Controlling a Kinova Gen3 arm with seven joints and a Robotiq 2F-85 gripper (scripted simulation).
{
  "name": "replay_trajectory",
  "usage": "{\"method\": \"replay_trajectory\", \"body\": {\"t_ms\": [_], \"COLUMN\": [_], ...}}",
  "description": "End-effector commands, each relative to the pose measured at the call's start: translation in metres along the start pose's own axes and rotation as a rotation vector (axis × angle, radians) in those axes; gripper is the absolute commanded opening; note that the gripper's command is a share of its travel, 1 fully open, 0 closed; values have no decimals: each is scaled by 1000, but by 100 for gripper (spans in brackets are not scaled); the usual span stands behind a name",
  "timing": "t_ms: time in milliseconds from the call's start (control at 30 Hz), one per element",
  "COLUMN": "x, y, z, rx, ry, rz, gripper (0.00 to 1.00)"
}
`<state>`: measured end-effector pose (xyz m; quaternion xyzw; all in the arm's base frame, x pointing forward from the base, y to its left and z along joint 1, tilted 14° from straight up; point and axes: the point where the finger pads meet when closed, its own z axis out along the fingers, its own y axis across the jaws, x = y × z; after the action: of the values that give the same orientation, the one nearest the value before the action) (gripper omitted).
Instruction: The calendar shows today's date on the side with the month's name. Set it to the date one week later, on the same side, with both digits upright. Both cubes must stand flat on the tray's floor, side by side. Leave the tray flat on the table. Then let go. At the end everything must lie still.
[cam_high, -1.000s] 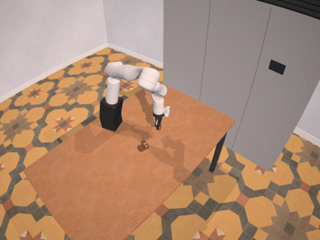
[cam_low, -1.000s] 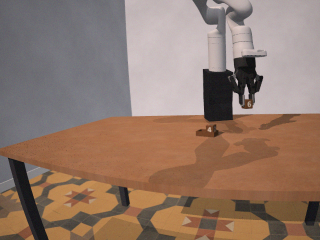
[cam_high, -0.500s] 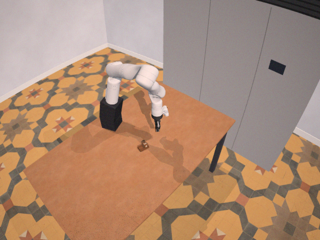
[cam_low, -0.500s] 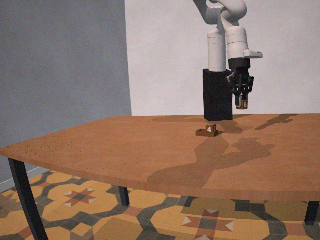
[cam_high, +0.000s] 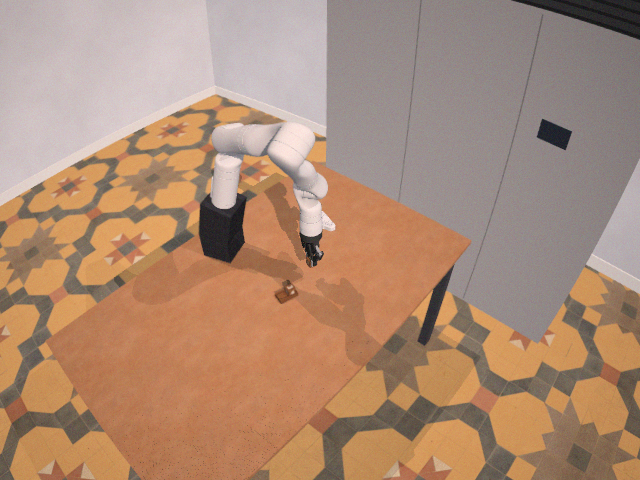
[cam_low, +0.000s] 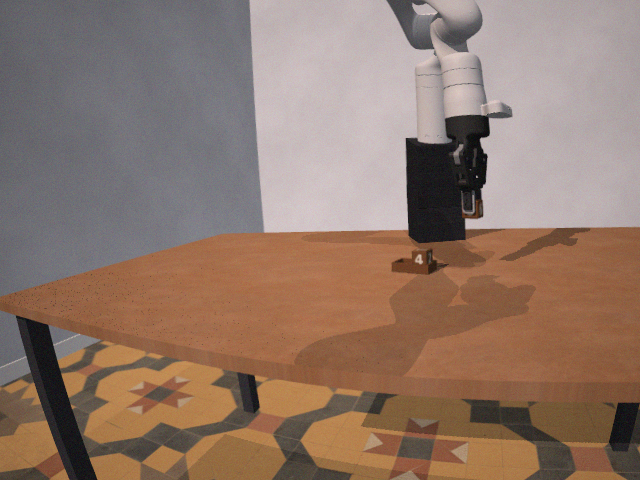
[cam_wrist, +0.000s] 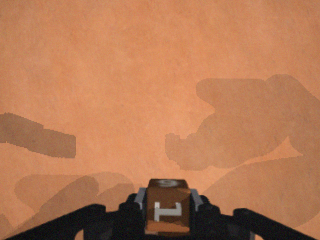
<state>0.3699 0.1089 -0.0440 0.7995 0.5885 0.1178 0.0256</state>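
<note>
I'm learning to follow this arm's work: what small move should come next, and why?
Probably carry the held cube over the free half of the tray, keeping the grip. The gripper holds it above the table, off to one side of the tray, where the other cube fills only one end.

The black two-fingered jaws (cam_high: 313, 257) (cam_low: 471, 202) have turned about the upright line, carrying the small brown wooden cube (cam_low: 479, 208) (cam_wrist: 168, 212) round with them; its white 6, facing the exterior view earlier, no longer faces it squarely.
</note>
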Motion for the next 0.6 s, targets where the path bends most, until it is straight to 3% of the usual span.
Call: {"method": "replay_trajectory", "body": {"t_ms": [0,567], "x": [-2,-4], "y": [4,5], "z": [-2,-2], "rx": [-5,-5], "ry": [-1,-1], "rz": [-27,-67], "gripper": [26,26]}}
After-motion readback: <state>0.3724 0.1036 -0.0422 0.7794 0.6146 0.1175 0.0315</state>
